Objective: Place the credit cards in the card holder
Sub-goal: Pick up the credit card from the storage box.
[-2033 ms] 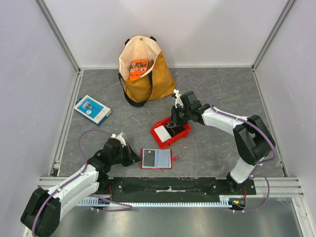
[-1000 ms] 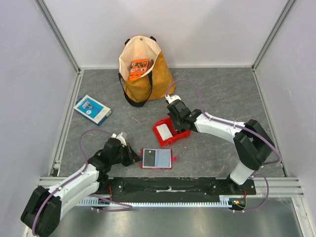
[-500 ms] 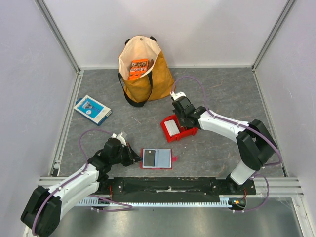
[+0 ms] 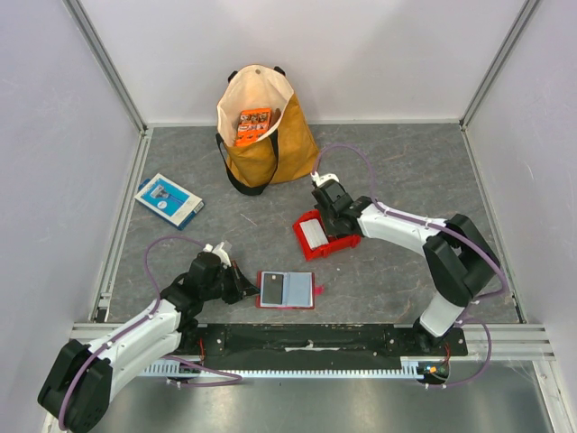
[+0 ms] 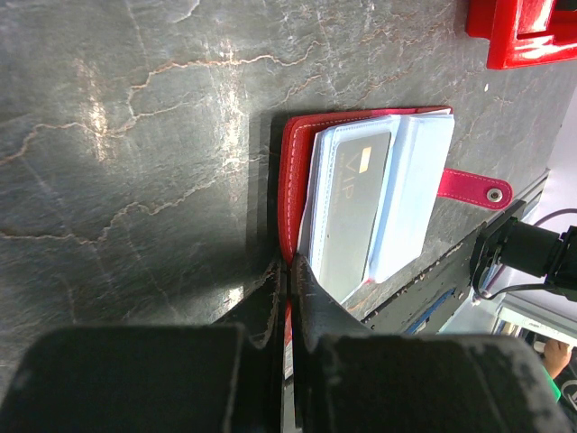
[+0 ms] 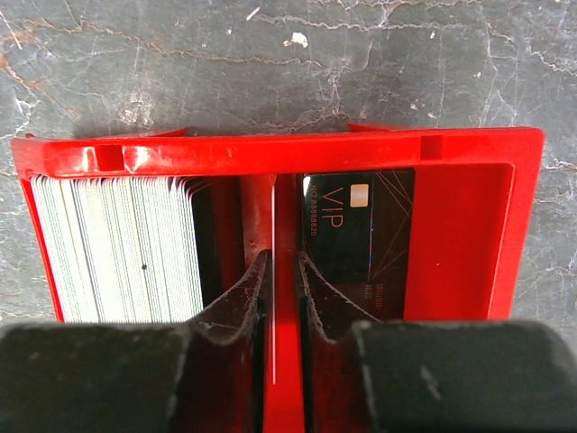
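Top external, right gripper: reaching low into small red plastic bin, jaws slightly apart.
Left gripper: low, jaws pinching edge of flat red folding card holder.

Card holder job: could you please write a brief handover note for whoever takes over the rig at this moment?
Left gripper: shut on the card holder at its red edge, holder lying open on the table.
Right gripper: down in the red bin, jaws narrowly apart astride its divider; grip unclear.
Done: one dark card sits in a holder pocket.
Remaining: a stack of whitish cards and another dark card in the bin.
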Robot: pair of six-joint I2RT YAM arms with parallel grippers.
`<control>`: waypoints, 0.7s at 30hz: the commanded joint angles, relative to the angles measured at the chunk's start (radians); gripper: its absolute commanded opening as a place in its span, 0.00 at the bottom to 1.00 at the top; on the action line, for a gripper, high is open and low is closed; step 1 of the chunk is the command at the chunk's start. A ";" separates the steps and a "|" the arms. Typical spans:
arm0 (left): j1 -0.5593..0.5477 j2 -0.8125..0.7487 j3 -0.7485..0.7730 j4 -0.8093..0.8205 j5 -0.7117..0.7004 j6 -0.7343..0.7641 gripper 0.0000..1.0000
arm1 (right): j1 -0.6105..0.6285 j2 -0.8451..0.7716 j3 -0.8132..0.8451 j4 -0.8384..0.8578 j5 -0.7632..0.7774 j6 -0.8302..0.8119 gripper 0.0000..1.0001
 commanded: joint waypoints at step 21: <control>0.000 0.025 0.022 0.019 0.010 0.009 0.02 | 0.008 -0.206 0.147 -0.163 0.067 0.058 0.00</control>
